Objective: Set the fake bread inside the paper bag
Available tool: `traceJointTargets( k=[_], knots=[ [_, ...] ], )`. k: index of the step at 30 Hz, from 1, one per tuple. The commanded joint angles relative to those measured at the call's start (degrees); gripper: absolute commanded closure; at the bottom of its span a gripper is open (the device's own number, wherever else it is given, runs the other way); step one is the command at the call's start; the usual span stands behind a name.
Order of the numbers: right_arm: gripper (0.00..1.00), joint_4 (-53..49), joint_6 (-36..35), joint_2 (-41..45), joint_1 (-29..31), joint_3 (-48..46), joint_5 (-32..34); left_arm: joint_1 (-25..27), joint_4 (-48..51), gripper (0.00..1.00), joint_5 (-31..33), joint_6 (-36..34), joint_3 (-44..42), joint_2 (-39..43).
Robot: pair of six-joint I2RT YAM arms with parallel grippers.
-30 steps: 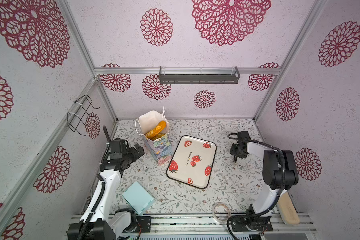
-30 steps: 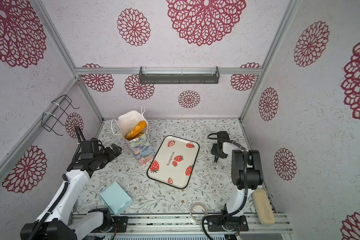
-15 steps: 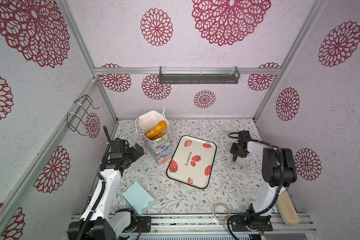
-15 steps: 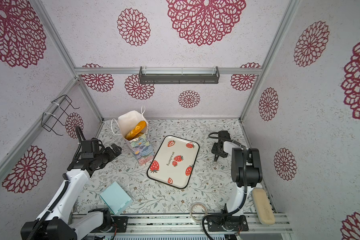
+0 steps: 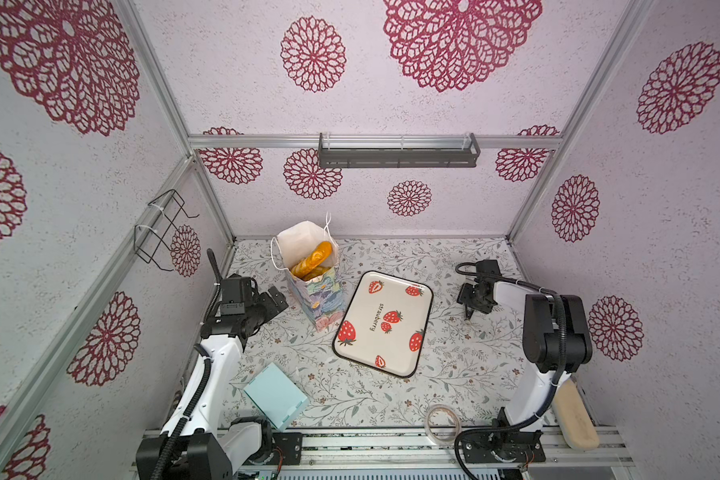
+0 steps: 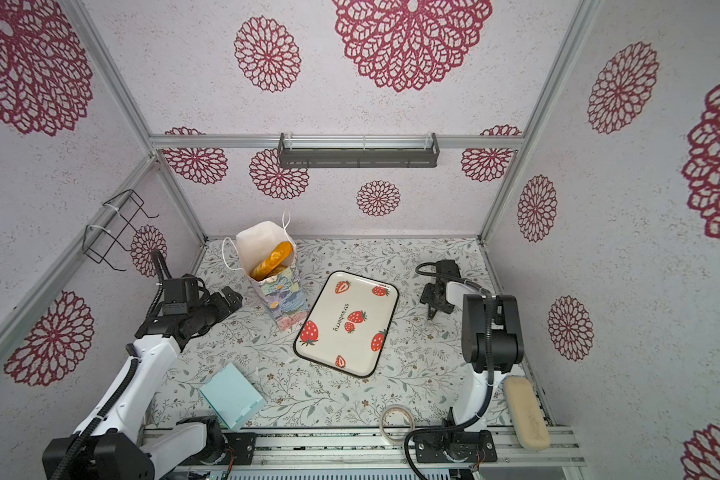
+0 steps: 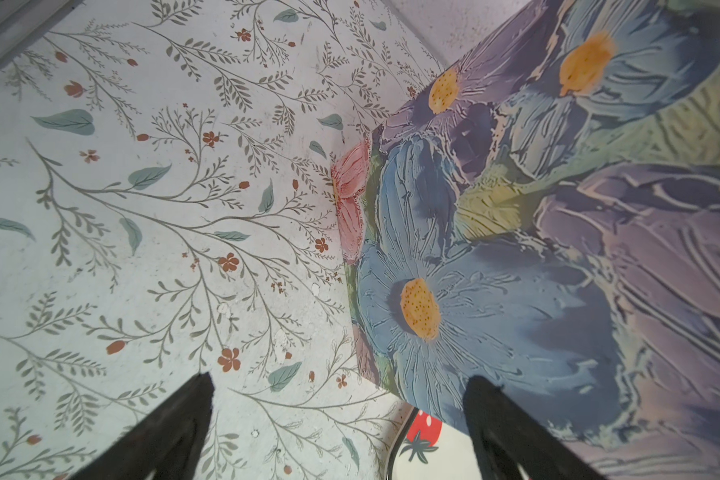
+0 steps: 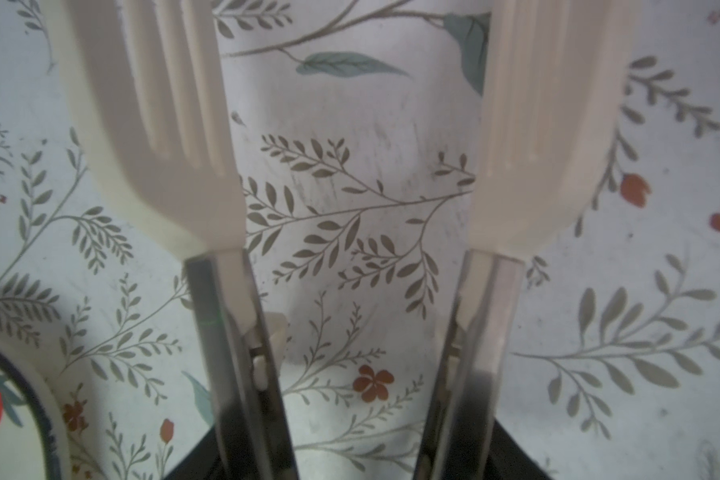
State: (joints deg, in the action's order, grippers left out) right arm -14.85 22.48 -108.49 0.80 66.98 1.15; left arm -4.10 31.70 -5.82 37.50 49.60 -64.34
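The bag (image 5: 314, 299) stands upright at the back left of the worktop (image 5: 466, 374). Its mouth is open, white inside, with blue, purple and pink painted flowers outside and white cord handles. Glossy golden bread (image 5: 317, 257) lies slanted inside, a long loaf topmost.

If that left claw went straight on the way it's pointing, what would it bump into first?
Most likely the flowered side of the paper bag, which stands just ahead of the open left claw; the exact depth is hard to judge.
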Motion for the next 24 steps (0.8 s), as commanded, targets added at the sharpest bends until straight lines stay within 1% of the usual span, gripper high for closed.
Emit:
traceJointTargets(
  k=[1,5,15,21,24],
  knots=[
    [0.33,-2.28,-0.55,-2.2,0.65,0.95,-1.0,0.32,-0.94,0.03,1.27,-0.36,1.28,-0.9],
    [0.3,-2.52,-0.64,-2.63,1.13,0.96,-0.45,0.38,-0.85,0.03,2.07,-0.79,1.11,-0.81],
    [0.29,-3.74,-1.65,-3.43,2.6,1.4,0.82,0.06,-0.55,0.03,2.76,-1.8,0.94,-0.61],
    [0.23,-3.66,-1.3,-2.51,3.57,0.61,1.99,-0.04,-0.1,0.03,3.01,-1.83,1.62,-0.82],
    [0.23,-4.04,-1.61,-2.87,3.86,0.86,2.08,-0.07,0.02,0.03,3.27,-2.08,2.13,-1.07]
  ],
)
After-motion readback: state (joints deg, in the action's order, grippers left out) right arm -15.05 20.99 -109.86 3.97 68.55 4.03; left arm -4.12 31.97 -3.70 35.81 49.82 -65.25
